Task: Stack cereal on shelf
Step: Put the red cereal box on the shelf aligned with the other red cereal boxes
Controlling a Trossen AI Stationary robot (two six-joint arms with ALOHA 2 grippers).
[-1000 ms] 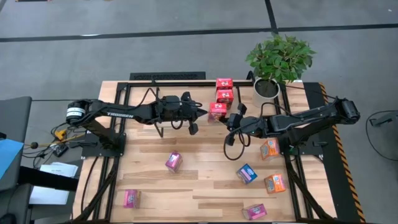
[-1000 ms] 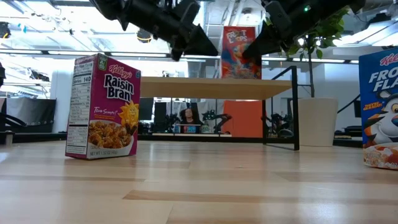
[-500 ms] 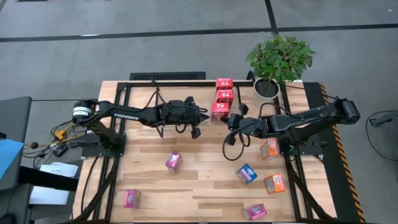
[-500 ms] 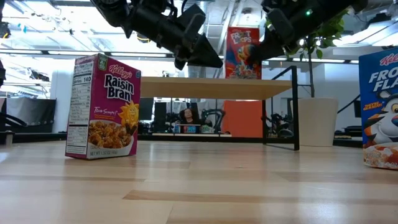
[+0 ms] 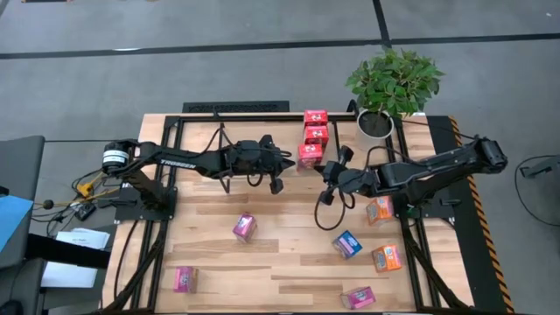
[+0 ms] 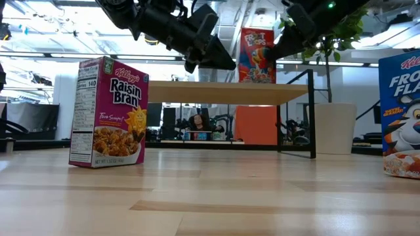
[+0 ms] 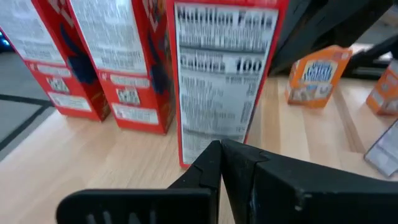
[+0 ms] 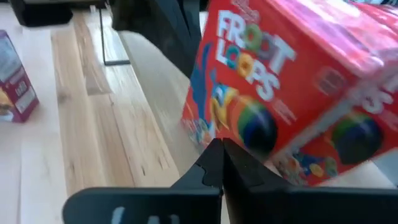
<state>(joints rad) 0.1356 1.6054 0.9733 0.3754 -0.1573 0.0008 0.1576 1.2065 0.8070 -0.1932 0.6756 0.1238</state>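
Three red cereal boxes (image 5: 315, 136) lined up on shelf (image 6: 223, 92); left claw (image 5: 278, 165) and right claw (image 5: 331, 172) both pinched closed, empty, beside nearest box.

two dark arms, black cables, white lettering on left arm (image 5: 166, 160)

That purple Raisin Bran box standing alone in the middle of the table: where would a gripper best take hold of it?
Probably from above, the fingers closing across the narrow sides near the top. The Raisin Bran box stands upright on the table with bare wood all around it, and the low view shows its side panel far slimmer than its printed front.
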